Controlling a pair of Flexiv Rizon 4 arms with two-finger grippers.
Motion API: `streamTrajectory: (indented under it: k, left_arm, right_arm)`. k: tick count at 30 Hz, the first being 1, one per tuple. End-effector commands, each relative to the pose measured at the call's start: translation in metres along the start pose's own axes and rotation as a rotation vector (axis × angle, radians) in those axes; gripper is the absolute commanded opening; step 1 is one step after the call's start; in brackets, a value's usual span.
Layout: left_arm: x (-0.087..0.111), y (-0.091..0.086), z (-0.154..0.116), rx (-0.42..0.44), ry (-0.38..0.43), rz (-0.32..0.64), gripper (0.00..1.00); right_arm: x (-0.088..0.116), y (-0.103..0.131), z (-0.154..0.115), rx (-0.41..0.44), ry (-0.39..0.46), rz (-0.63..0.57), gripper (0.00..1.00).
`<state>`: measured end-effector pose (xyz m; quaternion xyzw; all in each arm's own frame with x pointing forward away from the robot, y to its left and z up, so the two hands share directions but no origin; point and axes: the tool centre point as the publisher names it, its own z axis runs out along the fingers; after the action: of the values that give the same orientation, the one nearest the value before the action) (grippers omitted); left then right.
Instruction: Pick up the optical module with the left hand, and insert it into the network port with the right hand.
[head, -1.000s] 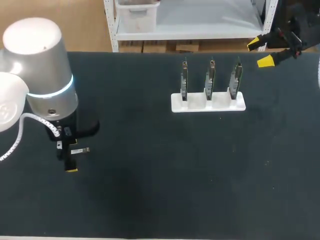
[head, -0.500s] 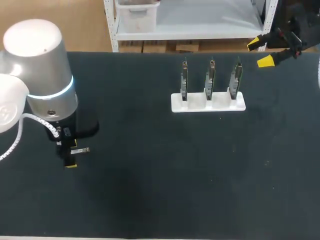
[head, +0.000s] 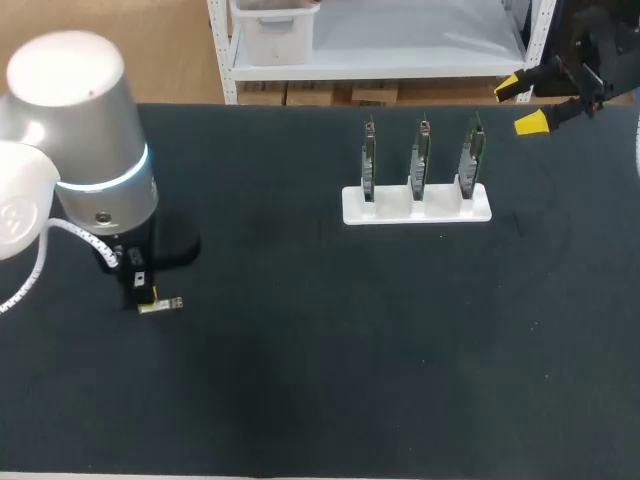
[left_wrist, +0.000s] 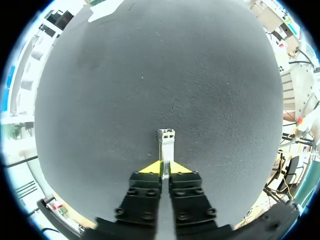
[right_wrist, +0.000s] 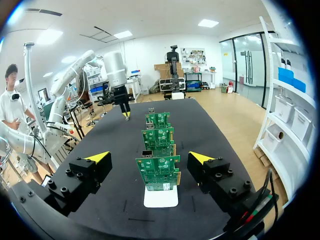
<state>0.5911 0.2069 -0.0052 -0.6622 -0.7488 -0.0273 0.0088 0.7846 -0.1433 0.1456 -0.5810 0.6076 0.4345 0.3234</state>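
The optical module (head: 166, 303), a small silver bar, is on the table's left part, and my left gripper (head: 146, 296) is shut on its near end. In the left wrist view the module (left_wrist: 165, 142) sticks out ahead of the closed yellow tips of the left gripper (left_wrist: 165, 168) over bare black mat. Three green circuit boards (head: 422, 158) stand upright in a white holder (head: 417, 205) at the back right. My right gripper (head: 521, 104) hangs open behind and to the right of them. In its wrist view the right gripper (right_wrist: 150, 159) looks along the boards (right_wrist: 158, 172), and a metal port (right_wrist: 146, 153) shows on the second one.
The black mat (head: 330, 350) covers the whole table. The holder with its boards is the only upright obstacle. My left arm's large white and grey body (head: 80, 130) stands over the table's left side.
The left gripper's fingers have come together on the module, and its yellow tip has drawn in towards the arm. The right arm has not moved.
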Motion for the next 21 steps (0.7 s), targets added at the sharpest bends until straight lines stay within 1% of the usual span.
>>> streamTrajectory:
  k: [1,5,7,8,9,10,18,21]
  left_arm:
    - [-0.003,0.007,-0.006,-0.011,0.002,0.005,0.00]
    - [-0.010,0.017,-0.015,-0.051,-0.013,0.016,0.00]
    - [-0.013,0.021,-0.017,-0.052,-0.023,0.021,0.00]
    - [-0.014,0.021,-0.017,-0.058,-0.022,0.036,0.14]
    - [-0.014,0.021,-0.017,-0.057,-0.022,0.037,0.38]
    - [-0.015,0.021,-0.018,-0.051,-0.012,0.046,1.00]
    - [-0.001,0.007,-0.009,-0.012,0.012,0.004,1.00]
    - [0.000,0.004,-0.008,-0.007,0.012,-0.008,1.00]
  right_arm:
    - [0.000,0.003,0.001,0.007,0.001,-0.001,1.00]
    - [0.000,0.003,0.001,0.007,0.001,-0.001,1.00]
    - [0.000,0.003,0.001,0.007,0.001,-0.001,1.00]
    - [0.000,0.003,0.001,0.007,0.001,-0.001,1.00]
    - [0.000,0.003,0.001,0.007,0.001,-0.001,1.00]
    - [0.000,0.003,0.001,0.007,0.001,-0.001,1.00]
    - [0.000,0.003,0.001,0.007,0.001,-0.001,1.00]
    - [0.000,0.003,0.001,0.007,0.001,-0.001,1.00]
